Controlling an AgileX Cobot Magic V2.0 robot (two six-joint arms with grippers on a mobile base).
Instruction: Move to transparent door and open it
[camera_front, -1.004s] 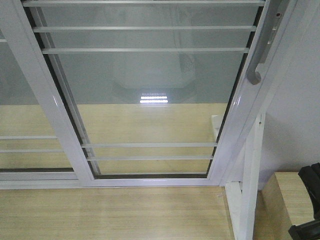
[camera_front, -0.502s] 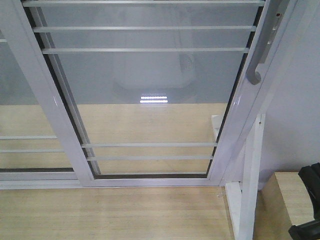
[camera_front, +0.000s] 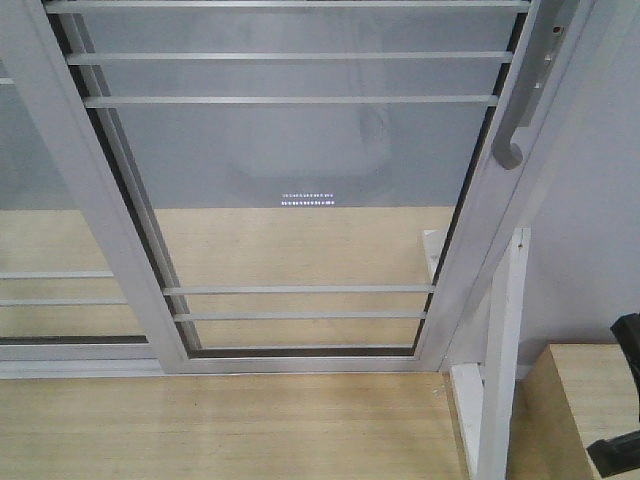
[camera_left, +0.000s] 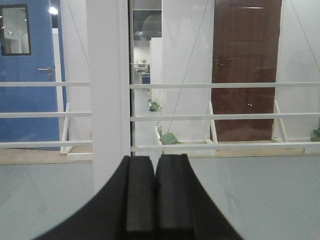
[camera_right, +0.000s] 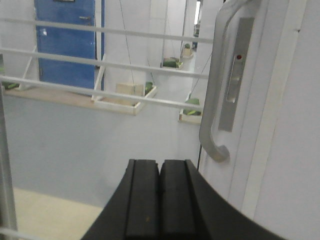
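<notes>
The left claw (camera_left: 156, 192), clenched on nothing, is best kept back. The right claw (camera_right: 160, 197), likewise clenched and empty, should probably be released and raised before the handle (camera_right: 214, 115) is hooked and drawn leftward. The transparent door (camera_front: 300, 180) stands straight ahead, seemingly shut. Its handle lies above and right of the right claw, apart from it.

— What carries things here?
— I log a pale wood-grain floor (camera_front: 250, 430). The transparent door (camera_front: 300, 200) stands on it by its bottom rail.
— Anything else down there?
— I note a white post (camera_front: 500, 360) just right of the door, and a wood-faced block (camera_front: 590, 385) beside that.
</notes>
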